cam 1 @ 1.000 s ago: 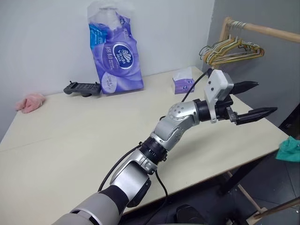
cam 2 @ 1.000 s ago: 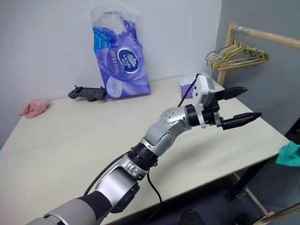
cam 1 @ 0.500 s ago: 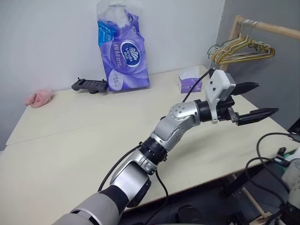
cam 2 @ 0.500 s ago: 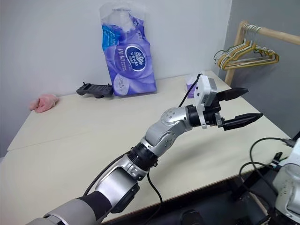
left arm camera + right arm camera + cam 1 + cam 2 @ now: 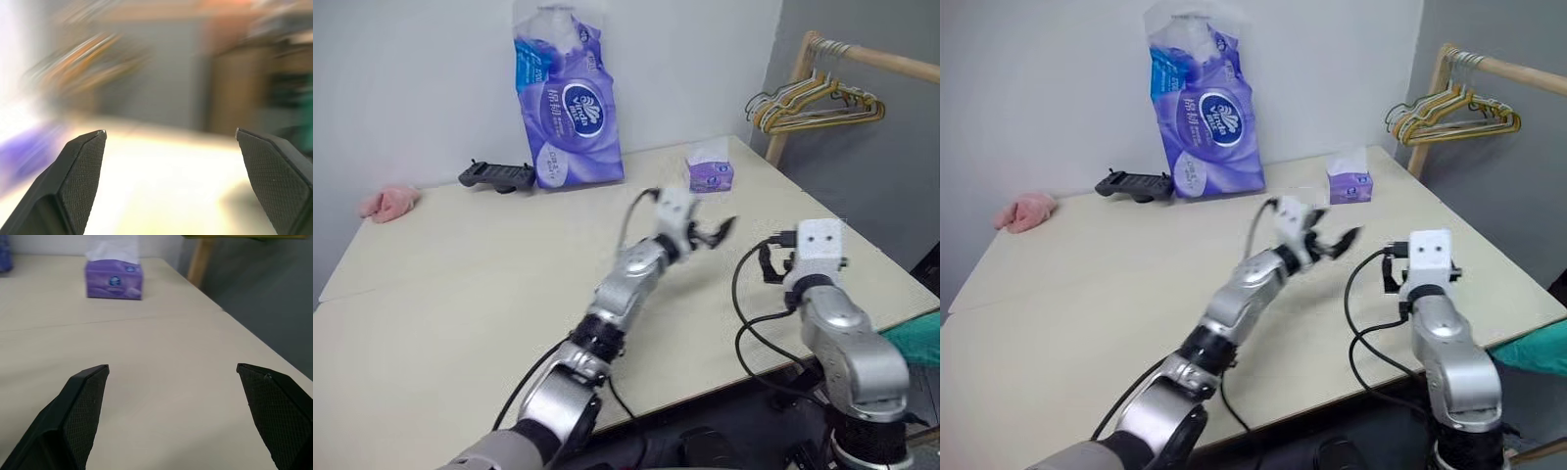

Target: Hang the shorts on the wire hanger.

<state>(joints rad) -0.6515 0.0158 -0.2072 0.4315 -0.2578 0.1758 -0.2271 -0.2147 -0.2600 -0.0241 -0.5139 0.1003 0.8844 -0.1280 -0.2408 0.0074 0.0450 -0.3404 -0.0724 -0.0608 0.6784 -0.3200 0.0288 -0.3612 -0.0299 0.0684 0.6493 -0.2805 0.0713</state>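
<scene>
A wide, pale cream counter (image 5: 460,284) with a smooth matte top stands against a light wall. At its far edge a tall purple-and-blue plastic pack of paper rolls (image 5: 563,98) stands upright. Just beside the pack lies a flat black handheld controller (image 5: 496,176). Near the far left corner rests a small pink fluffy cloth (image 5: 386,202). Toward the far right corner sits a small purple tissue box (image 5: 710,172) with white tissue sticking up.
</scene>
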